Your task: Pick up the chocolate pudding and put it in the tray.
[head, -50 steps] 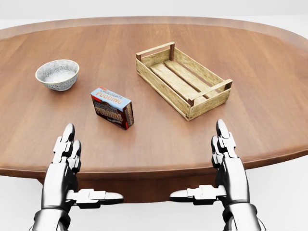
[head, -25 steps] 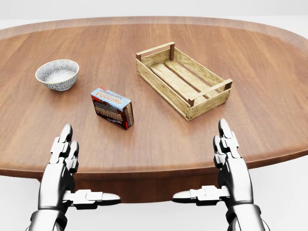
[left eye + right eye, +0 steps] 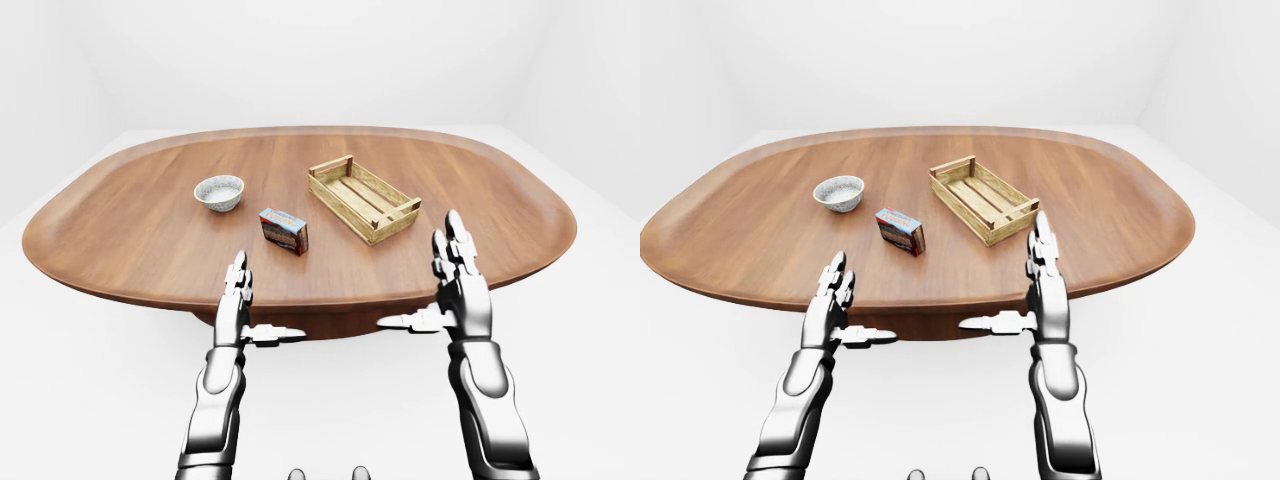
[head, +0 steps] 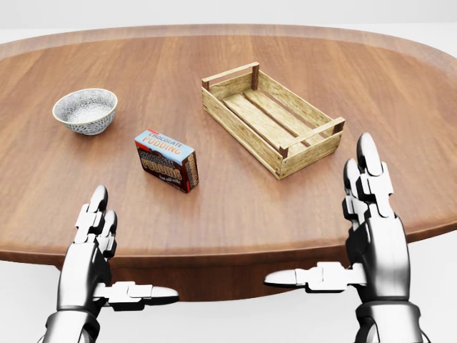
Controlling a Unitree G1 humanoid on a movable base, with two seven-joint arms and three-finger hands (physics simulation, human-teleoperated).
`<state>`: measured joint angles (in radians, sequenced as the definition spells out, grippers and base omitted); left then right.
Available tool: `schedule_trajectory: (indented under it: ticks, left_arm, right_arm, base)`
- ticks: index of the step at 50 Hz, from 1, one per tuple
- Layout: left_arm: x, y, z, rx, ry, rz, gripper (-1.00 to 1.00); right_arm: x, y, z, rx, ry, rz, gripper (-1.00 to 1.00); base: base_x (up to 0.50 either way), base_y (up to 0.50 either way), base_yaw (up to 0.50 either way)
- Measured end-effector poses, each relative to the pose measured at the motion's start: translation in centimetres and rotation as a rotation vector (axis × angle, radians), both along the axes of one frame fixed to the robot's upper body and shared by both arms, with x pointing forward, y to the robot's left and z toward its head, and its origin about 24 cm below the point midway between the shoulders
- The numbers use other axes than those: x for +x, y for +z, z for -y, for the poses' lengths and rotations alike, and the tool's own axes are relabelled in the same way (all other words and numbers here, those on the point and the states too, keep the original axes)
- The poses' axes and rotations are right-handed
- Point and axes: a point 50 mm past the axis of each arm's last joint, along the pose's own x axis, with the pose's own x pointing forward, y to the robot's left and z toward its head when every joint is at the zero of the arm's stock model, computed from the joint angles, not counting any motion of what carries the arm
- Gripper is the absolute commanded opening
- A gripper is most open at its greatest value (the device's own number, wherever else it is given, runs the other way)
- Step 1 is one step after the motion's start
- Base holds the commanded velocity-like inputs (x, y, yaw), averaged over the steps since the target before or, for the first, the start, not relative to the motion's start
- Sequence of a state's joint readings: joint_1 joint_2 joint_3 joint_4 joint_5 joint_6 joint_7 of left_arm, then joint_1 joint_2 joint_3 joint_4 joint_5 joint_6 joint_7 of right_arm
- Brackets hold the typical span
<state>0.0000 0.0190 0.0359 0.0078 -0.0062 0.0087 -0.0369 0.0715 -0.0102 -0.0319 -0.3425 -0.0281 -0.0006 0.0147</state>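
Head view: a close, steeply downward look from above the robot's arms onto the oval wooden table point(image 4: 400, 107), its left and right ends cut by the frame. Left-eye and right-eye views: a wider, more distant pair from the same side, tilted down less, taking in the whole table, white floor point(image 3: 70, 380) and walls point(image 3: 940, 50). All three share the tabletop; the pair differs only by a slight sideways offset.

An oval wooden tabletop point(image 3: 760, 250) carries a patterned bowl point(image 3: 839, 192), a chocolate pudding box point(image 3: 900, 231) and a slatted wooden tray point(image 3: 983, 198). Left hand point(image 3: 832, 295) and right hand point(image 3: 1044, 285) hover open-fingered at its bottom edge.
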Motion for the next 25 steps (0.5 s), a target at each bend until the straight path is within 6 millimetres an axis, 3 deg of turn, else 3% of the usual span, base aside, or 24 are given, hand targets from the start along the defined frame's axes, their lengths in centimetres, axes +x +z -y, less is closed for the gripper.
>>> schedule_trajectory:
  ticks: [10,25]
  left_arm:
    - [0.0,-0.1,0.0,0.001,0.001,-0.005,1.00]
    - [0.0,-0.2,0.0,0.002,-0.001,-0.008,1.00]
  right_arm:
    - [-1.3,2.6,-0.2,-0.032,-0.008,0.109,1.00]
    - [-2.0,3.8,-0.4,-0.051,-0.009,0.160,1.00]
  base:
    - [0.00,0.00,0.00]
    - [0.00,0.09,0.00]
